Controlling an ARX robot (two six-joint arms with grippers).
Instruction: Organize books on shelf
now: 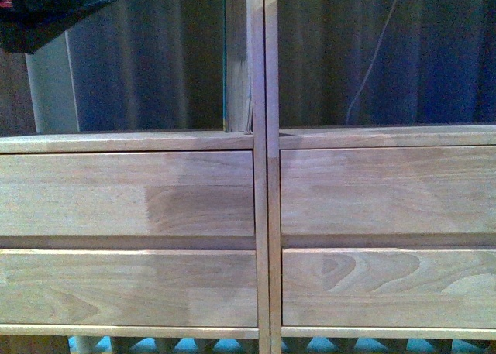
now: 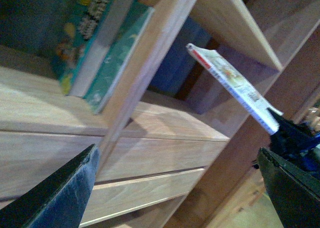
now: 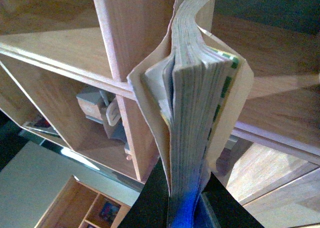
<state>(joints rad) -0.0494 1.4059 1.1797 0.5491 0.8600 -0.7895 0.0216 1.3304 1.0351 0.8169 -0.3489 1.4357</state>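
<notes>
The right wrist view shows the right gripper (image 3: 185,205), its fingers pinching a thin book (image 3: 192,128) held in front of the wooden shelf (image 3: 115,33). The left wrist view shows the left gripper (image 2: 177,155), fingers spread and empty, and teal books (image 2: 117,63) leaning in a compartment. The front view shows mostly drawer fronts (image 1: 128,195).

Shelf (image 1: 260,214) cropped; book (image 3: 192,113) blurred at base.

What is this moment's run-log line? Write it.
left gripper: open, empty | right gripper: shut on book, held before shelf, not yet placed | teal books: in shelf compartment
</notes>
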